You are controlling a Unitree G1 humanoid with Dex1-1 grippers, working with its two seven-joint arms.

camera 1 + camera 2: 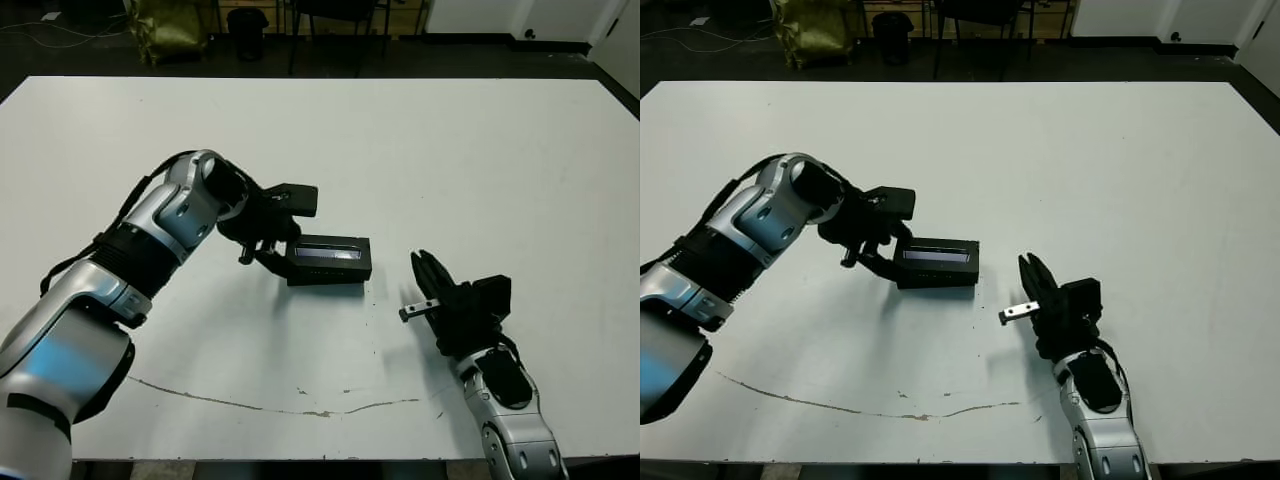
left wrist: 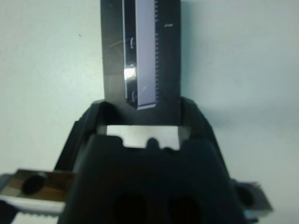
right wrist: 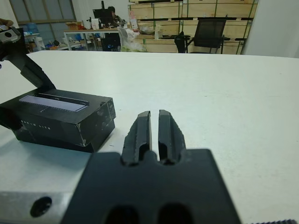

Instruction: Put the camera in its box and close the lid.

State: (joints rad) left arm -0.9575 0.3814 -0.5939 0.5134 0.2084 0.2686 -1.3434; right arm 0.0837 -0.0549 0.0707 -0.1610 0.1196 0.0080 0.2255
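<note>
Both left gripper (image 1: 268, 255) fingers clasp lid (image 1: 330, 257) (right gripper (image 3: 154, 132) closed).

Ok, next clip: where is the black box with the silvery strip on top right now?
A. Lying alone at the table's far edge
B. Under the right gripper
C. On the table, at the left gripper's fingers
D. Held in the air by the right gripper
C: the box sits on the table with the left gripper at its end, while the right gripper rests apart from it.
</note>
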